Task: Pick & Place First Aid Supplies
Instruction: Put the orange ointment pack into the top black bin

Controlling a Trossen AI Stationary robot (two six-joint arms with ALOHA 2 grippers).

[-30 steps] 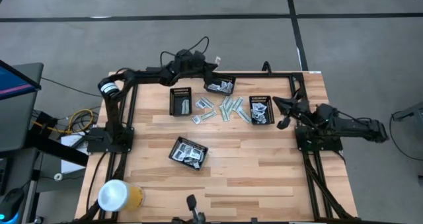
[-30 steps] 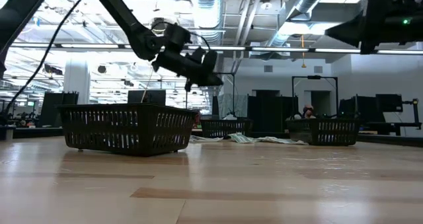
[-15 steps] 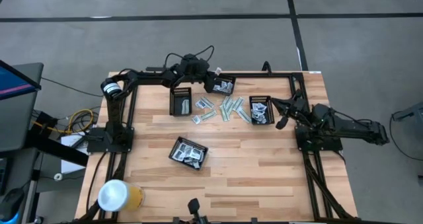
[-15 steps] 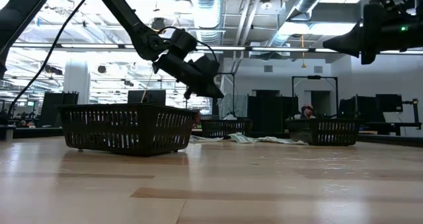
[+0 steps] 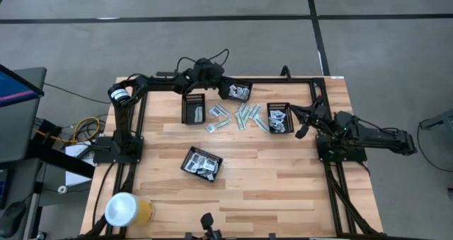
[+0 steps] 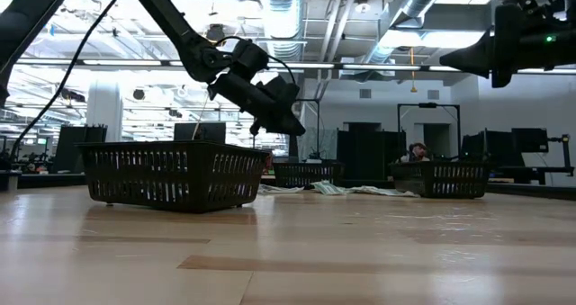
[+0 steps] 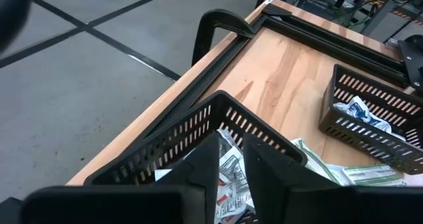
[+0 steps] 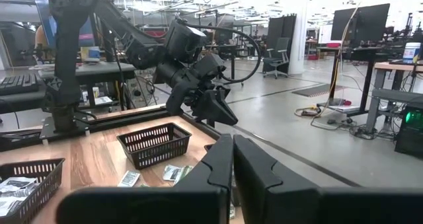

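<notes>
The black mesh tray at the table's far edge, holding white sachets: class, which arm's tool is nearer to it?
Left. The left tool hovers over the black mesh tray's edge; the right tool waits well off to its side, beyond another tray.

Two matte black jointed arms, looping black cables, angular black fingers, white-ringed left elbow joint

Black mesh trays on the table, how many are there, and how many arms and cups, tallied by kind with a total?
Mesh trays: 4, at and
Robot arms: 2, the left gripper over the far tray, the right gripper beside the right tray
Yellow cup: 1
Total: 7
</notes>
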